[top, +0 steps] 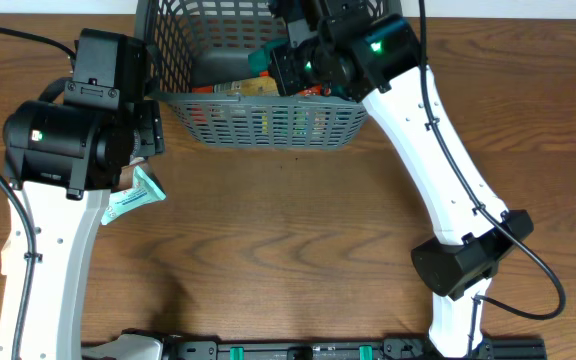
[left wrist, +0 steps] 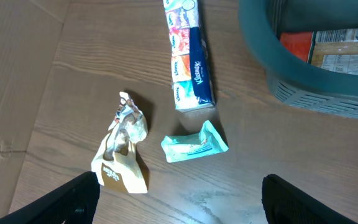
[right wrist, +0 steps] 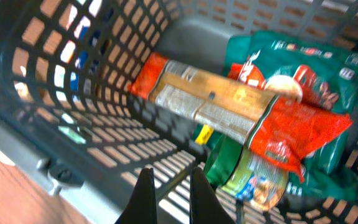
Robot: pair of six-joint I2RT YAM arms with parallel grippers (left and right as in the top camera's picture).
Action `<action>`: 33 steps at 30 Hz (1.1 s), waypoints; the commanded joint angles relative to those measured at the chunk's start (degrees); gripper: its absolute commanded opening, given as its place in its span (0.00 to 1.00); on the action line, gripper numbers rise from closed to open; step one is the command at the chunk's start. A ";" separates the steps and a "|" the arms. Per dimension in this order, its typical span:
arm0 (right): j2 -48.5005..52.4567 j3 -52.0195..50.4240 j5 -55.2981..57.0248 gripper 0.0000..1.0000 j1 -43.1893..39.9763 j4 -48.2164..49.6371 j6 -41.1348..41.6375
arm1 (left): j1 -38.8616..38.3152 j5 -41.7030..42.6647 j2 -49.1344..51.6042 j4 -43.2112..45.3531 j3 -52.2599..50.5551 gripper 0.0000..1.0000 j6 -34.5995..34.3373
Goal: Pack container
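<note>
The container [top: 268, 125], a dark grey lattice basket, stands at the table's far middle. Inside lie an orange packet with a tan label [right wrist: 216, 99] and a green packet [right wrist: 291, 56] beneath it. My right gripper [right wrist: 168, 196] hangs above the container over its near slotted wall [right wrist: 73, 93], shut, with nothing between its fingers. My left gripper [left wrist: 182, 202] is open above the wood, left of the container [left wrist: 303, 68]. Ahead of it lie a teal packet [left wrist: 194, 144], a crumpled gold packet [left wrist: 124, 149] and a tissue pack [left wrist: 190, 56]. None of them touches the fingers.
The teal packet [top: 133, 197] pokes out from under the left arm in the overhead view. The right arm [top: 448, 190] slants across the right half of the table. A black rail [top: 308, 350] runs along the near edge.
</note>
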 commanded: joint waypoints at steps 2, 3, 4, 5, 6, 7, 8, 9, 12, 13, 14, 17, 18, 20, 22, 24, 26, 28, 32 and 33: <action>-0.68 0.72 0.57 0.02 1.68 -2.03 -1.33 | 0.28 0.17 -0.26 -0.20 0.20 0.84 -0.94; -0.68 0.72 0.57 0.02 1.97 -2.23 -1.51 | 0.28 0.15 -0.26 -0.20 0.20 0.84 -0.94; -0.68 0.72 0.57 0.02 2.19 -2.36 -1.57 | 0.28 0.17 -0.24 -0.20 0.20 0.84 -0.94; -0.68 0.72 0.59 0.01 2.36 -2.40 -1.60 | 0.28 0.15 -0.26 -0.20 0.20 0.84 -0.94; -0.68 0.72 0.57 0.01 2.47 -2.49 -1.60 | 0.28 0.17 -0.26 -0.20 0.20 0.84 -0.94; -0.68 0.72 0.57 0.02 2.62 -2.60 -1.57 | 0.28 0.17 -0.26 -0.20 0.20 0.84 -0.94; -0.68 0.72 0.57 0.02 2.75 -2.78 -1.60 | 0.28 0.17 -0.26 -0.20 0.20 0.84 -0.94; -0.68 0.72 0.57 0.01 2.80 -2.91 -1.57 | 0.28 0.17 -0.26 -0.20 0.20 0.84 -0.94; -0.68 0.72 0.59 0.02 2.97 -3.63 -1.57 | 0.28 0.17 -0.26 -0.22 0.20 0.84 -0.94; -0.68 0.72 0.59 0.02 2.97 -3.91 -1.55 | 0.28 0.15 -0.26 -0.22 0.20 0.84 -0.94; -0.68 0.72 0.59 0.01 2.97 -4.20 -1.55 | 0.28 0.15 -0.26 -0.22 0.20 0.84 -0.94; -0.68 0.72 0.59 0.01 3.08 -5.25 -1.55 | 0.28 0.17 -0.26 -0.20 0.20 0.84 -0.94; -0.68 0.72 0.59 0.02 3.13 -5.60 -1.55 | 0.28 0.15 -0.24 -0.20 0.20 0.84 -0.94; -0.68 0.72 0.59 0.02 3.21 -6.29 -1.55 | 0.28 0.17 -0.26 -0.20 0.20 0.84 -0.94; -0.68 0.72 0.59 0.02 3.45 -7.04 -1.53 | 0.28 0.17 -0.26 -0.20 0.20 0.84 -0.94; -0.68 0.72 0.59 0.02 3.52 -7.54 -1.53 | 0.28 0.15 -0.26 -0.20 0.20 0.84 -0.94; -0.68 0.72 0.59 0.01 3.61 -7.98 -1.55 | 0.28 0.15 -0.26 -0.20 0.20 0.84 -0.94; -0.68 0.72 0.59 0.02 3.63 -8.39 -1.55 | 0.28 0.17 -0.24 -0.20 0.20 0.84 -0.94; -0.68 0.72 0.98 0.02 3.72 -7.93 -1.55 | 0.28 0.17 -0.26 -0.20 0.20 0.84 -0.94; -0.68 0.72 1.75 0.02 3.72 -7.43 -1.55 | 0.28 0.17 -0.26 -0.20 0.20 0.84 -0.94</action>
